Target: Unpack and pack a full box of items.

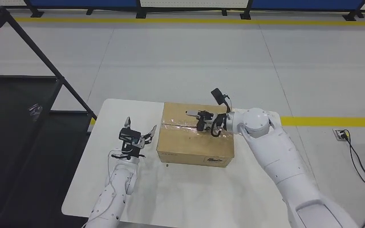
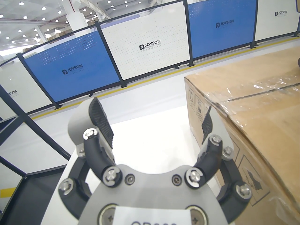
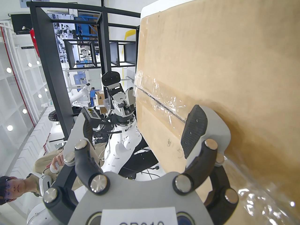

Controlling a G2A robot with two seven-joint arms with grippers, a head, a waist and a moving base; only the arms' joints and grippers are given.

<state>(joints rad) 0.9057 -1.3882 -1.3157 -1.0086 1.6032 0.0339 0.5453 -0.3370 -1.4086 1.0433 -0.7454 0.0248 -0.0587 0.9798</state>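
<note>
Surface (image 1: 188,188): a white top with rounded corners that carries the one box; part of it lies bare between the box and the near edge.
Black frame (image 1: 57,80): an open metal rack stands off the surface's left edge, apart from the box.
Cardboard box (image 1: 197,142): stands shut on the far middle of the surface with its flaps down; printed handling marks show on its left wall in the left wrist view (image 2: 257,99).
Clear tape (image 1: 182,126): a wrinkled strip runs along the seam where the top flaps meet (image 3: 161,104) and turns down over the left end of the box (image 2: 253,92).
Right pincer (image 1: 194,118): spread wide and holding nothing. It lies sideways low over the box top, at the taped seam. One ribbed pad (image 3: 194,129) is just beside the seam; I cannot tell whether it touches the cardboard.
Left pincer (image 1: 141,125): spread wide and holding nothing. It is above the surface just left of the box, at the height of the left wall. One of its fingers (image 2: 206,122) is right next to that wall; I cannot tell whether they touch.
</note>
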